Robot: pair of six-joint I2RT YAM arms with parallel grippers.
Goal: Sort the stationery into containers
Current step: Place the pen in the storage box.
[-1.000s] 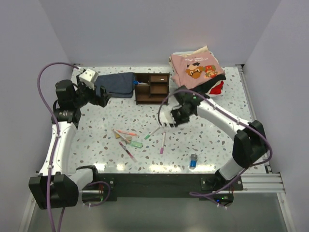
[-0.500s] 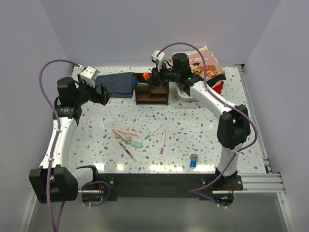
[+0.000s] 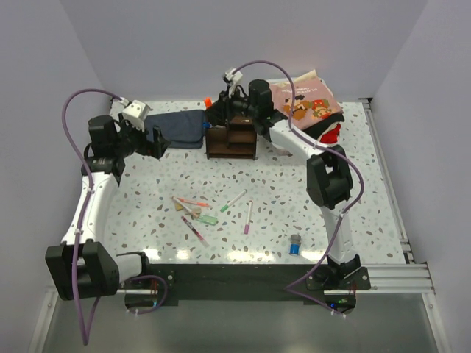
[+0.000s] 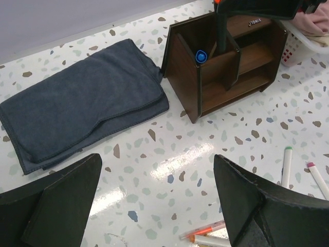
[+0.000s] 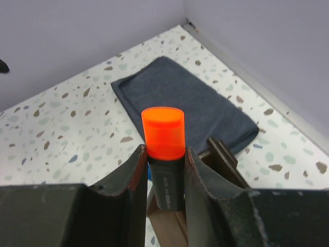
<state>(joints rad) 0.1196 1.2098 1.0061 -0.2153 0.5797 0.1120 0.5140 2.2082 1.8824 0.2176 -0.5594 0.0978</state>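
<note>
From above, the right tool [image 3: 218, 112] is over the far-left corner of the dark wooden organiser [image 3: 232, 137], which stands at the far side of the worktop [image 3: 331, 191]. It holds the thick black-orange marker [image 3: 209, 102] upright. The left tool [image 3: 152, 140] hangs near the dark blue cloth [image 3: 180, 126]. Loose pens [image 3: 193, 209], a pale green eraser [image 3: 208, 219] and a small blue-capped bottle [image 3: 295, 245] lie well nearer, none of them sorted yet.

The left wrist view shows the left tool [image 4: 157, 170] with its fingers wide apart and nothing between them. The marker's black body [image 4: 221, 31] drops behind the wall of the tall left compartment, beside a blue-capped item [image 4: 201, 56] that already stands inside.

In the right wrist view, the right tool [image 5: 165, 175] is clamped on the marker just below its orange cap [image 5: 163, 133].

By my judgement, one item is stowed and the marker is about to be released. Most of the stationery is left.
</note>
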